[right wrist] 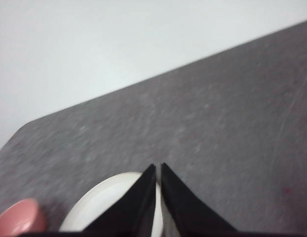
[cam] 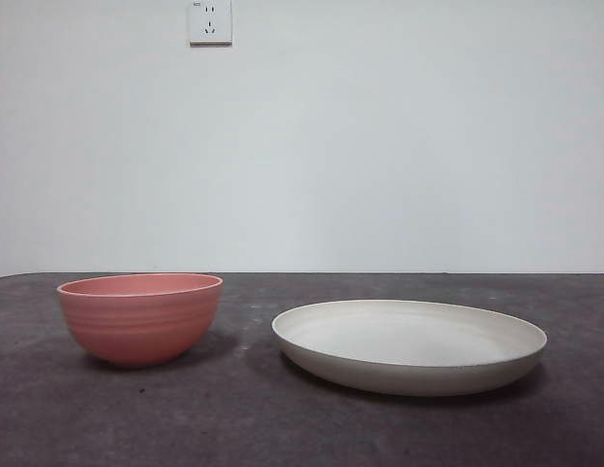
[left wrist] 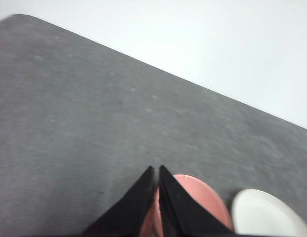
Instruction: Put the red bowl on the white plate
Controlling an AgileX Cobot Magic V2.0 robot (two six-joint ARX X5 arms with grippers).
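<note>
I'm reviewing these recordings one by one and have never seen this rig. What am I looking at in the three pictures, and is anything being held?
This is a two-armed table robot; each arm ends in a gripper of two black jaws. The front view comes from a low camera looking level across the dark table. On it stand the red bowl and, beside it with a gap between, the white plate; the plate holds nothing. No arm shows in that view.

The other two pictures come from cameras on the wrists. The left gripper has its jaws nearly together, above the table, with the bowl and plate beyond them. The right gripper looks the same, with the plate behind it. Neither holds anything; the bowl is not yet picked up.
</note>
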